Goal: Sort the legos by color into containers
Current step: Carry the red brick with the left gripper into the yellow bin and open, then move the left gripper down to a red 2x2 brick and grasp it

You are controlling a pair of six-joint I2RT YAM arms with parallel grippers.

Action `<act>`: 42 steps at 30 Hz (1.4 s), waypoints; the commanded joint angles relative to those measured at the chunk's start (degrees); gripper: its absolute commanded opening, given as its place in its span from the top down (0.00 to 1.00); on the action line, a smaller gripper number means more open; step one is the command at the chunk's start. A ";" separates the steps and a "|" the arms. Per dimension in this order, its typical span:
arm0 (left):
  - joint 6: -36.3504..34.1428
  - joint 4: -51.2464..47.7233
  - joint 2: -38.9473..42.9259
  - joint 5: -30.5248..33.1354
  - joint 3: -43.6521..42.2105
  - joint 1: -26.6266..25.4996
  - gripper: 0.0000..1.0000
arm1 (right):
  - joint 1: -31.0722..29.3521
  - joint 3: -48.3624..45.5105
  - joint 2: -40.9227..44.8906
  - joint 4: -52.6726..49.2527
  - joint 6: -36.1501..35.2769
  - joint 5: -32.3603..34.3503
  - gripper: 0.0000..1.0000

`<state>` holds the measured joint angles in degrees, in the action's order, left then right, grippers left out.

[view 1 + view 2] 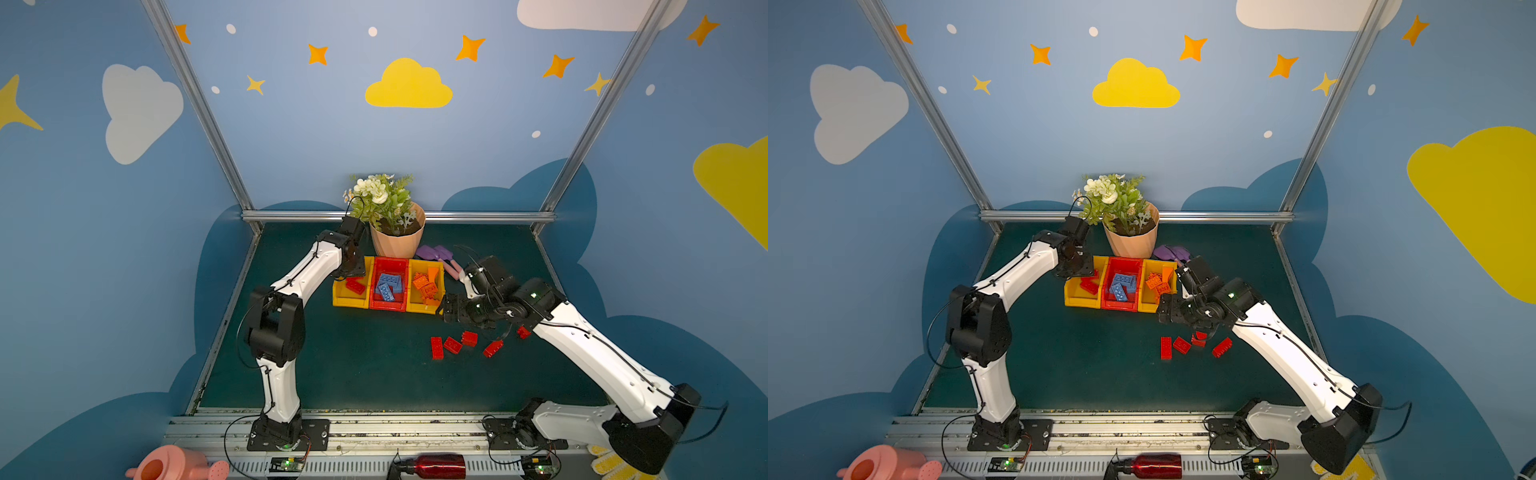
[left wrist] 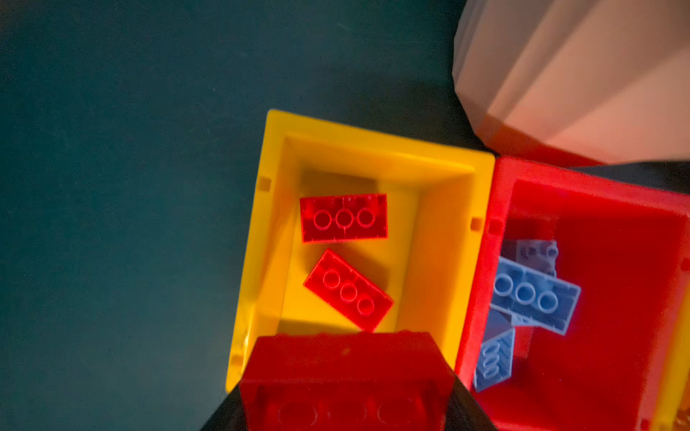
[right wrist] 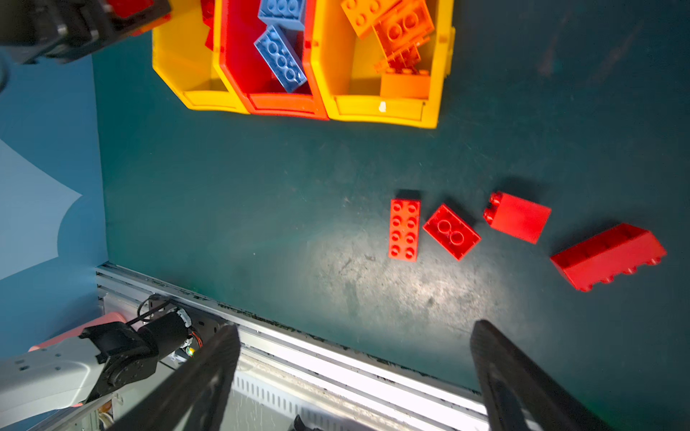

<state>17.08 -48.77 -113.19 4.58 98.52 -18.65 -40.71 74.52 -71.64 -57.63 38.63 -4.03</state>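
Three containers stand side by side: a yellow bin [image 1: 340, 301], a red bin [image 1: 388, 306] and a second yellow bin [image 1: 417, 308]. My left gripper [image 1: 353, 272] hangs over the left yellow bin [image 2: 269, 224], shut on a red brick [image 2: 345, 365]. Two red bricks [image 2: 343, 218] lie in that bin. Blue bricks [image 1: 388, 286] fill the red bin and orange bricks [image 1: 426, 286] the right one. Several red bricks [image 1: 452, 345] lie loose on the table, with the nearest [image 3: 404, 229] studs up. My right gripper [image 1: 446, 307] hovers open and empty [image 3: 356, 328] by the right bin's front corner.
A peach flower pot [image 1: 397, 241] stands just behind the bins, close to my left wrist. Purple-and-pink shovels [image 1: 434, 252] lie behind the right bin. A metal rail [image 3: 298, 347] runs along the table's front edge, with a pink watering can [image 1: 166, 467] and a red bottle [image 1: 436, 465] beyond it.
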 commanded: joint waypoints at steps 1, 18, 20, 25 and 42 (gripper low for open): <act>-1.50 -3.37 -3.79 -1.12 5.22 0.53 0.55 | 0.36 2.30 -1.00 -0.83 -2.31 0.85 0.06; 1.10 -2.34 -1.09 -7.78 5.47 -1.16 0.15 | 2.30 -1.07 3.17 -2.95 0.44 1.83 0.06; 2.84 -1.74 1.64 -8.01 2.25 -3.03 0.15 | 2.32 -2.67 4.73 -3.02 1.17 2.00 0.06; 6.94 -0.27 7.47 -7.92 -5.73 -10.73 0.16 | 2.39 -6.42 8.94 -3.80 2.79 2.77 0.06; 11.37 3.00 4.73 -9.52 -13.93 -34.86 0.17 | 2.48 -13.86 23.67 -11.41 7.41 5.59 0.06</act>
<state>28.16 -46.06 -107.11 -4.40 83.83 -52.38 -38.44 61.28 -49.50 -65.91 44.84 0.25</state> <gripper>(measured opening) 0.827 0.943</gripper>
